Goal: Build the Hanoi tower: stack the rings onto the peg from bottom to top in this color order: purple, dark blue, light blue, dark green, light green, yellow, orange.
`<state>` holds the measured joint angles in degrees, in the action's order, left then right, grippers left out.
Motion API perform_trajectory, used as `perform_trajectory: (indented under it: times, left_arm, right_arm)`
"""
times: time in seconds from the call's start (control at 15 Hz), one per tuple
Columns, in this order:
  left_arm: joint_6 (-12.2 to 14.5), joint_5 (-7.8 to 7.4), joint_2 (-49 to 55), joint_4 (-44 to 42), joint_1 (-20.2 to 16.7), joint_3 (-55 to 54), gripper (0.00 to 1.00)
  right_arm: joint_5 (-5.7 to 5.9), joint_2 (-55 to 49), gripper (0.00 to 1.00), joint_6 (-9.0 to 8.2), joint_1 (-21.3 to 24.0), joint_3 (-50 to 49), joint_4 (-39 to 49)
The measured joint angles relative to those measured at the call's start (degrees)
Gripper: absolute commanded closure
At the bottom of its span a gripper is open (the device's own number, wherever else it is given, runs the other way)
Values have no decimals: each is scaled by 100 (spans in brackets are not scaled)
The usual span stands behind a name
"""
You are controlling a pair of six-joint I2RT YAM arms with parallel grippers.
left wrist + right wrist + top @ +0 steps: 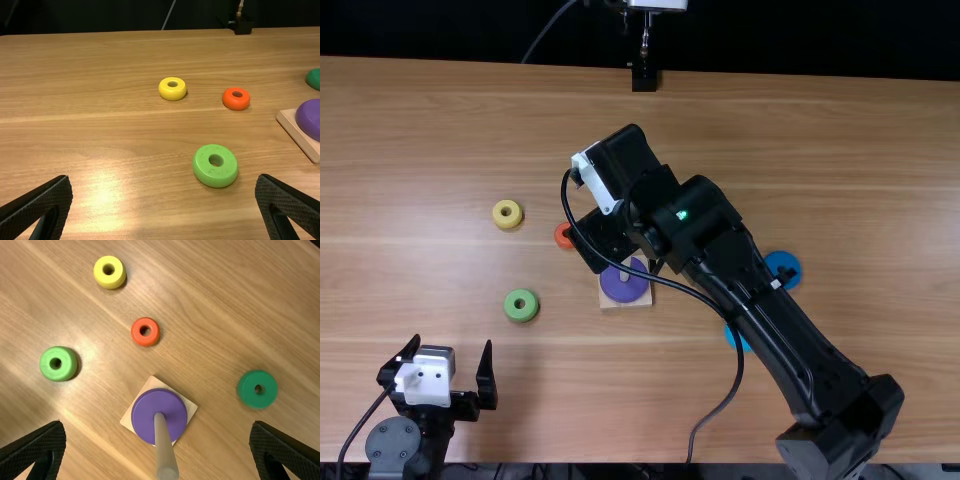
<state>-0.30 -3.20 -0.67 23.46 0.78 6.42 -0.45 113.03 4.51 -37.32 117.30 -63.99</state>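
1. Purple ring (pixel 624 285): it is set flat on the wooden base (pixel 150 384), around the upright peg (pixel 165 445), near the middle of the table (pixel 880 160).
2. Close to the table's near edge, on the left side, the left gripper (pixel 458 380) is seen with its jaws spread wide.
3. One blue ring (pixel 746 343) is partly covered by the right arm (pixel 775 330), to the right of the base.
4. A light green ring (pixel 521 305) is laid to the left of the base.
5. Another blue ring (pixel 783 267) is found farther right.
6. The right gripper (pixel 603 238) is held above the table by the peg, its jaws spread wide too.
7. An orange ring (pixel 563 235) is placed just past the base, a bit left.
8. Nearer the far edge, a yellow ring (pixel 507 214) is seen on the left, and a dark green ring (pixel 257 389) farther right.
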Motion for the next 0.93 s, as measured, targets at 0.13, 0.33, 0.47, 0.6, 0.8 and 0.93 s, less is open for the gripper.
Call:
perform_trajectory:
  times: [0.13, 0.33, 0.47, 0.6, 0.8, 0.93]
  left_arm:
    - [-4, 0, -2, -2, 0, 0, 0]
    - [-4, -2, 0, -2, 0, 2, 0]
    - [0, 0, 0, -2, 0, 2, 0]
    - [-4, -4, 0, 0, 0, 2, 0]
    - [-7, -2, -2, -2, 0, 0, 0]
    - [-2, -2, 0, -2, 0, 0, 0]
  right_arm:
    - [-2, 0, 0, -17, 234, 0, 15]
    - [9, -17, 0, -468, 1091, 0, 20]
    - [35, -94, 0, -765, 1528, -166, 17]
    - [42, -308, 0, -988, 1943, -656, 13]
    - [50, -640, 0, -1102, 2601, -1731, 17]
    - [50, -660, 0, -1110, 2900, -2310, 28]
